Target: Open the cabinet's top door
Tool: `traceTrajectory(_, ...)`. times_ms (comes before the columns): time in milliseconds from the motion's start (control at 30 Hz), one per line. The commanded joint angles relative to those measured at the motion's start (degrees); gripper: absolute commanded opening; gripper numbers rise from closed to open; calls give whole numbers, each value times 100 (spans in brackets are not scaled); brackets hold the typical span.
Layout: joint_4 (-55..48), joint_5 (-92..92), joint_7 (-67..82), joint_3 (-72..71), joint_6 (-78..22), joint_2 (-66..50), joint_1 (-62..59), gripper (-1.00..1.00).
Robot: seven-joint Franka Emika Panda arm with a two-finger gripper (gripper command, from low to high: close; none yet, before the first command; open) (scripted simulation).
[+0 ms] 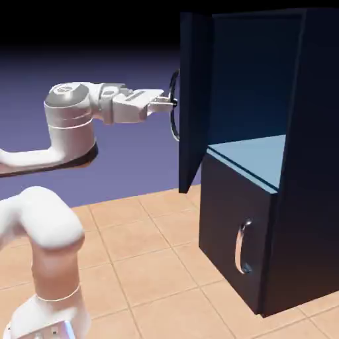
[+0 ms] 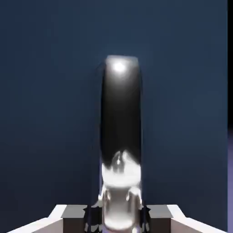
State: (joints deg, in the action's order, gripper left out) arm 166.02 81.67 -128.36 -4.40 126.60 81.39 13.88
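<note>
One grip carries the whole job here: we see the gripper (image 1: 171, 102) clenched on the handle (image 1: 175, 106) of the top door (image 1: 194, 99), with the bar filling the gap between the two grey fingertips (image 2: 73, 216) in the hand view. The door stands swung well out from the cabinet (image 1: 311, 165), its panel directly ahead of the gripper and edge-on in the exterior view.

Risks as we judge them:
- The handle is curved and shiny. If the pull does not follow the door's arc about its hinge, the bar may slide along the pads and slip free.
- The hold sits part-way along the bar, not at its end, so a sideways tug could twist the wrist against the handle instead of swinging the door.
- The arm (image 1: 66, 126) looks folded back tight behind the gripper. Further pulling may run it short of travel before the door is fully wide.
- If the grip gives way, we cannot tell whether the door would stay put or swing.

Containers:
- Upper compartment (image 1: 255, 86), beyond the gripper and past the door: open to view, a pale blue floor, nothing visible on it. Its far corners are dark, so we cannot vouch for those.
- Lower door (image 1: 235, 238), below and beyond the gripper: closed, its small handle (image 1: 243, 246) untouched; contents hidden.
</note>
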Motion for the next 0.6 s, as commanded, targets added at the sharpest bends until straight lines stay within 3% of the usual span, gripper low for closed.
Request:
traceTrajectory(0,-13,-191,-2,-209,-176,3,0,-100)
traceTrajectory(300,-504,-1803,-139,-2077,-1773,-369,-181,-100)
traceTrajectory(567,-1617,-3064,-350,-3738,-3364,-1147,-1017,-100)
